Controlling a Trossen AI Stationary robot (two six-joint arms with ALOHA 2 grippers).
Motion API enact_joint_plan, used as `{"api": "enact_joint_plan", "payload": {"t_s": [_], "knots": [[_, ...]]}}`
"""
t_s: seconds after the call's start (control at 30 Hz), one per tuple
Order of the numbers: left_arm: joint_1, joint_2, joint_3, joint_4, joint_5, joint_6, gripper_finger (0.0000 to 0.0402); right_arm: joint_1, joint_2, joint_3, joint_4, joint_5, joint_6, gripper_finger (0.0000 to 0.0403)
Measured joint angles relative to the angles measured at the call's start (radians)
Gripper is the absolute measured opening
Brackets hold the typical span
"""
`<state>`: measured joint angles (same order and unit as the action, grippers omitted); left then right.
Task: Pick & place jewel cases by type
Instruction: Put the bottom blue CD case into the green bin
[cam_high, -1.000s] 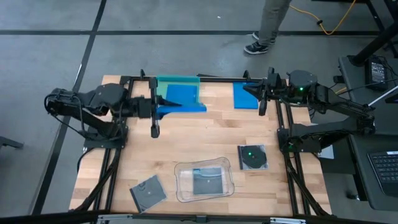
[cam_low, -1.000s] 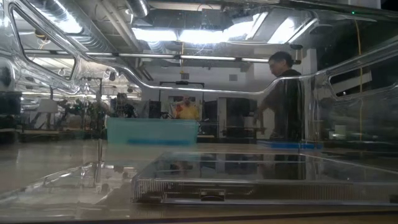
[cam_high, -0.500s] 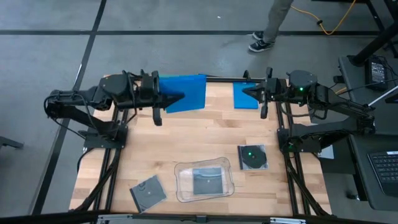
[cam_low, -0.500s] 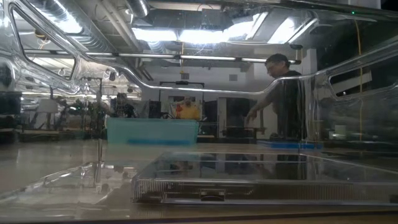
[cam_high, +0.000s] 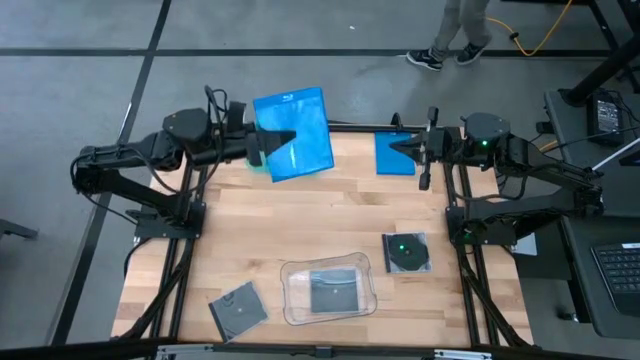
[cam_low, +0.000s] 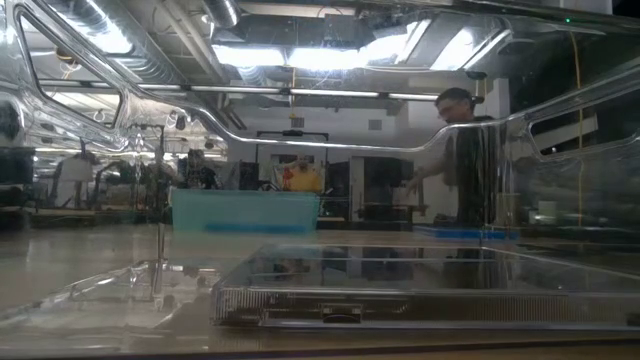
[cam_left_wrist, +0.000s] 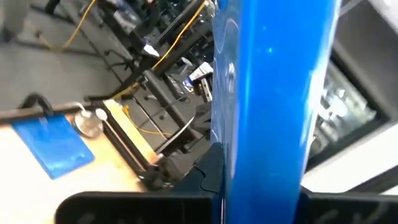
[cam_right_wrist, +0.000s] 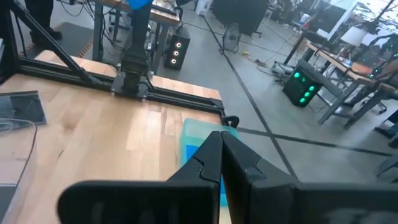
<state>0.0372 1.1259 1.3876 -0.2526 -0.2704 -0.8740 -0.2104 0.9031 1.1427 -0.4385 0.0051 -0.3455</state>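
**Left gripper holds a blue case up high**

Left gripper (cam_high: 268, 148) is pinched tight on a flat, bright blue square jewel case (cam_high: 294, 133). Its arm is pulled back to the far left corner of the wooden table (cam_high: 250, 240), and it lifts the case up in the air, tilted, over the table's back edge. In the left wrist view the same blue case (cam_left_wrist: 273, 93) stands on its edge between the dark fingers.

Right gripper (cam_high: 418, 148) sits at the far right corner with its fingers pressed together and nothing in them. Just beside it, a second blue case (cam_high: 392, 156) lies flat on the table.

Near the front, one dark grey case with a clear cover (cam_high: 238, 308) lies on the left. Another dark case (cam_high: 407, 252) lies on the right. Between them sits a clear plastic rounded tray (cam_high: 290, 275) with a dark case (cam_high: 332, 291) inside.
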Motion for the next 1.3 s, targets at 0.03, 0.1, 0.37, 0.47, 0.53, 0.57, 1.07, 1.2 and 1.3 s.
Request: {"api": "enact_joint_plan", "payload": {"t_s": [0.03,0.1,0.37,0.47,0.53,0.57,1.07,1.2,1.3], "knots": [[0.005,0.0,0.0,-0.001,0.0,-0.042,0.0009,0.0,0.0,0.0,0.0,0.0,-0.003,0.001],[0.017,0.0,0.0,-0.009,0.0,-0.124,0.0011,0.0,0.0,0.0,0.0,0.0,-0.01,0.001],[0.078,0.0,0.0,-0.022,0.029,-0.237,0.0012,0.0,0.0,0.0,0.0,0.0,-0.056,0.001],[0.092,0.0,0.0,-0.031,0.042,-0.188,0.0012,0.0,0.0,0.0,0.0,0.0,-0.056,0.001],[0.098,0.0,0.0,-0.04,0.058,-0.149,0.0012,0.0,0.0,0.0,0.0,0.0,-0.057,0.001],[0.101,0.0,0.0,-0.044,0.07,-0.125,0.0012,0.0,0.0,0.0,0.0,0.0,-0.056,0.001],[0.113,0.031,-0.054,-0.185,0.273,0.169,0.0012,-0.003,0.135,0.16,-0.134,-0.089,-0.026,0.0088],[0.112,0.081,-0.056,-0.249,0.344,0.237,0.0013,-0.014,0.254,0.333,-0.311,-0.114,-0.031,0.0138],[0.112,0.124,-0.056,-0.267,0.384,0.282,0.0013,-0.034,0.348,0.455,-0.407,-0.221,-0.034,0.0166]]}}
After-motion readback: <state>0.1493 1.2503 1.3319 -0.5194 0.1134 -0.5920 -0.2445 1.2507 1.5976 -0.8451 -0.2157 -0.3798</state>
